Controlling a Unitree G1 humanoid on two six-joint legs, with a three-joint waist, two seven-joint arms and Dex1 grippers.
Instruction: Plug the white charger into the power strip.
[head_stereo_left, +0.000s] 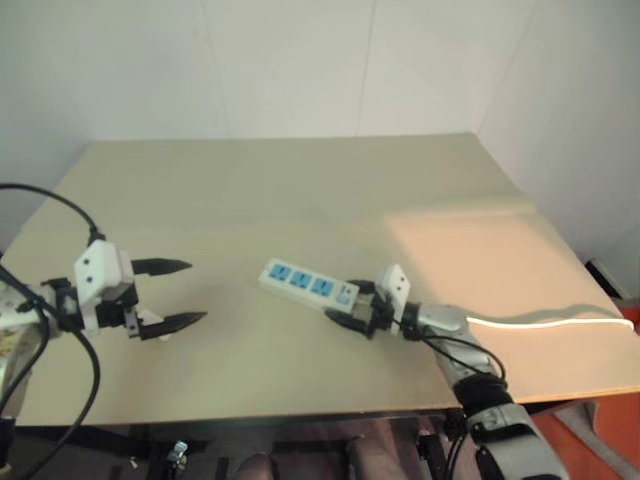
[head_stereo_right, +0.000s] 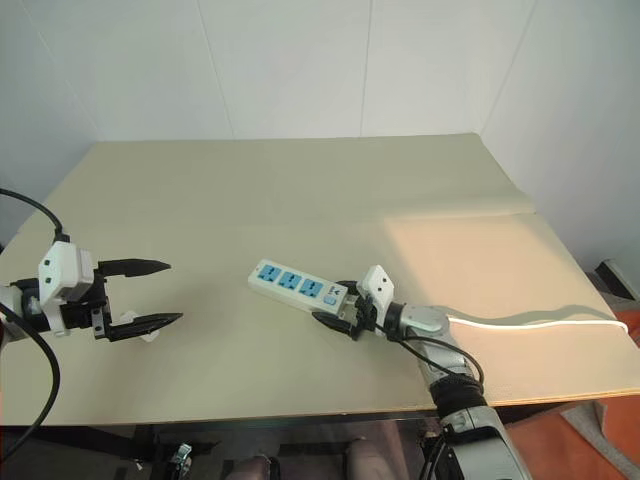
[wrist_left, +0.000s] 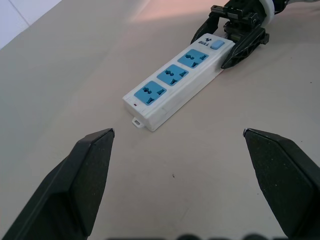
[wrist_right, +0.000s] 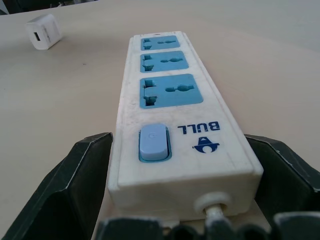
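White charger (wrist_right: 43, 32) – lies on the tan table (head_stereo_left: 300, 190) by the left gripper (head_stereo_left: 178, 294), under its lower fingertip as the head views show it, not plugged in and not held.

Right gripper (head_stereo_right: 335, 306): jaws apart, one finger on each long side of the power strip (head_stereo_right: 297, 284) at its switch-and-cord end. From the right wrist view the fingers flank the strip closely; contact cannot be confirmed. Strip lies flat near table centre, three blue sockets up, running toward 10 o'clock from the gripper. Its cord trails off toward 3 o'clock.

Left gripper: jaws wide, empty, at about 9 o'clock from the strip, well apart from it.

Judgement on step in hand – right gripper is about to brace the strip. To do it well: close squarely across the strip's width, low on the side walls, clear of the switch. Hold it flat while the left gripper fetches the charger. Charger prongs are not visible from here, so orientation needs checking before insertion.
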